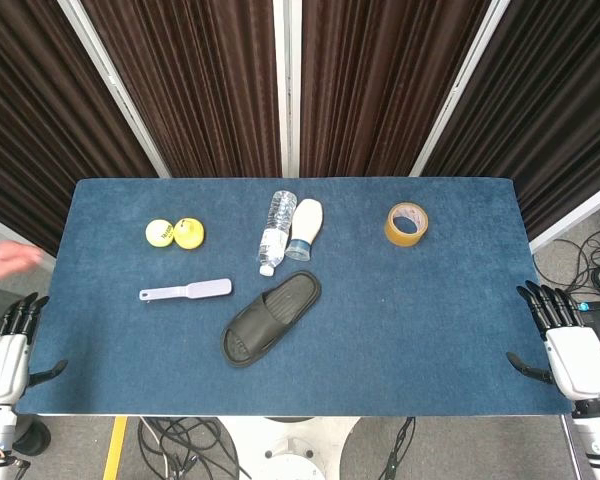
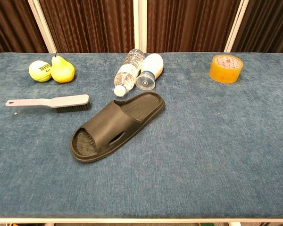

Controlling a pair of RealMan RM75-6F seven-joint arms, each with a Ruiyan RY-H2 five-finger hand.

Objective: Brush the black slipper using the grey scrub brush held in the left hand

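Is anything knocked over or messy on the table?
Yes, a little. The water bottle and the white bottle both lie on their sides, touching, just behind the slipper. Nothing looks spilled or broken.

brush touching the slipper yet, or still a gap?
Apart. The chest view shows bare blue cloth between the grey scrub brush and the black slipper; the head view shows the same gap. Neither hand holds the brush.

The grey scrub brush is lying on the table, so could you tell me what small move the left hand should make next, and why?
Probably reach the left hand toward the grey scrub brush handle: the hand sits empty at the table's edge, and the brush lies untouched left of the black slipper.
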